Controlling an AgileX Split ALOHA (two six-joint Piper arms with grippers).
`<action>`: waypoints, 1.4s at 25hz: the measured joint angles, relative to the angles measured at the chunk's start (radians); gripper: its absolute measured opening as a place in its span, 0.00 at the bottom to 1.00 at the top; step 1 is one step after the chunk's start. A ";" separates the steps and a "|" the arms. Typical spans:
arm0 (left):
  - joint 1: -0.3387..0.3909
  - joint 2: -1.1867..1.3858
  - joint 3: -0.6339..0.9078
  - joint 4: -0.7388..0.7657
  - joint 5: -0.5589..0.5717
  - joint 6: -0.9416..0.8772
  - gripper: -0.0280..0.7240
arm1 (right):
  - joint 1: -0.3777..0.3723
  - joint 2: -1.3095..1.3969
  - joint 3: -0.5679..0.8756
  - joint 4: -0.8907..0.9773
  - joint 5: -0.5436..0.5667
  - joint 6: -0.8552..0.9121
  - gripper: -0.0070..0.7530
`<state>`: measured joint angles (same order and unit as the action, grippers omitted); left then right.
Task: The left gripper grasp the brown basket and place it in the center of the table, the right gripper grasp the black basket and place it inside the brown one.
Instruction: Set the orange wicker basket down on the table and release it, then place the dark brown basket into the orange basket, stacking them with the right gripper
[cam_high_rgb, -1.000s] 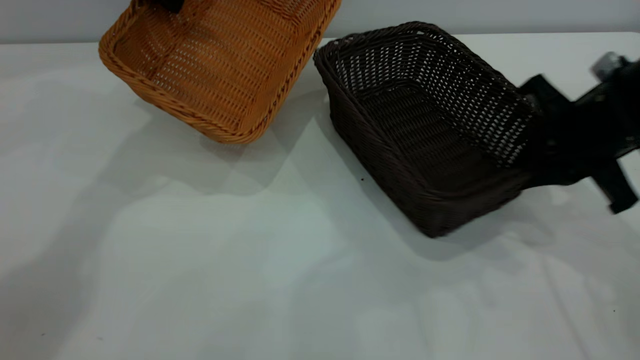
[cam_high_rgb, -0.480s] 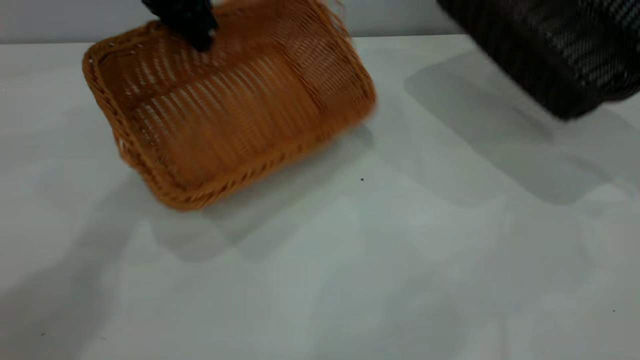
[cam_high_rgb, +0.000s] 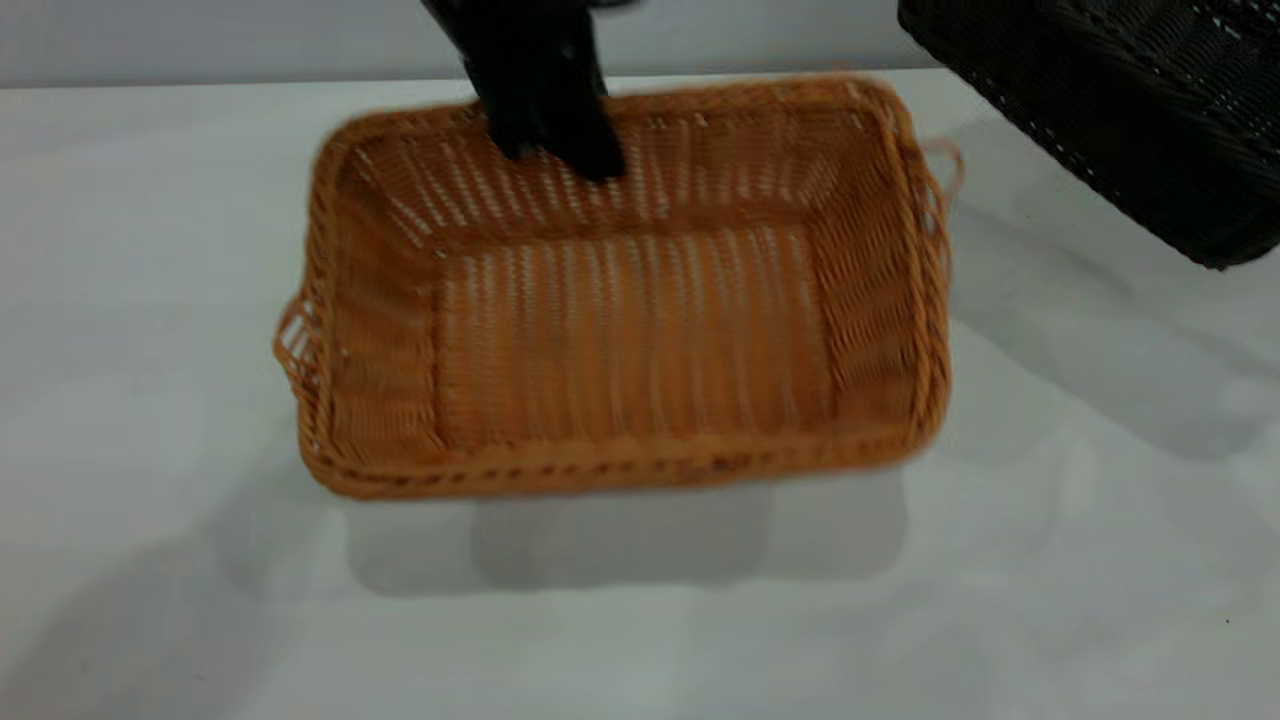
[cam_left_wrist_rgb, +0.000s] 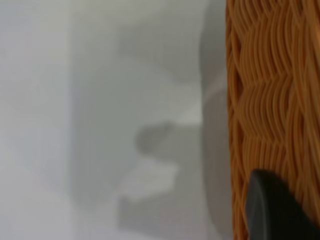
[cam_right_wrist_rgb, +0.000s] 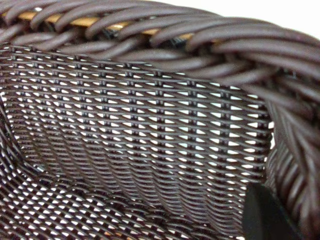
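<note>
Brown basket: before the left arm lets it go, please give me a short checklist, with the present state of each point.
1. Left gripper shut on the far rim of the brown basket: ok.
2. Brown basket over the middle of the table: ok.
3. Brown basket resting on the table: cannot tell; a shadow shows under its near edge, so it may hang a little above.
4. Brown basket inside free of other things: ok.
5. Black basket apart from the brown one, lifted at the far right: ok.
6. Right gripper's hold on the black basket's rim: ok.
</note>
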<state>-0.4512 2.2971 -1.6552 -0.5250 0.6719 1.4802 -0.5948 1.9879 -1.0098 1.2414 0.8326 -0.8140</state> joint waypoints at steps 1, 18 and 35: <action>-0.009 0.014 0.000 0.000 0.001 0.010 0.14 | 0.000 0.000 0.000 -0.011 0.002 0.000 0.11; -0.032 0.049 0.000 -0.007 -0.001 0.021 0.64 | 0.000 0.000 0.000 -0.033 0.066 0.000 0.11; 0.156 -0.066 0.000 -0.014 -0.175 -0.514 0.75 | 0.137 -0.035 -0.010 -0.060 0.131 0.070 0.11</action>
<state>-0.2949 2.2316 -1.6552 -0.5394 0.4974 0.9661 -0.4581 1.9531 -1.0199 1.1818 0.9641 -0.7438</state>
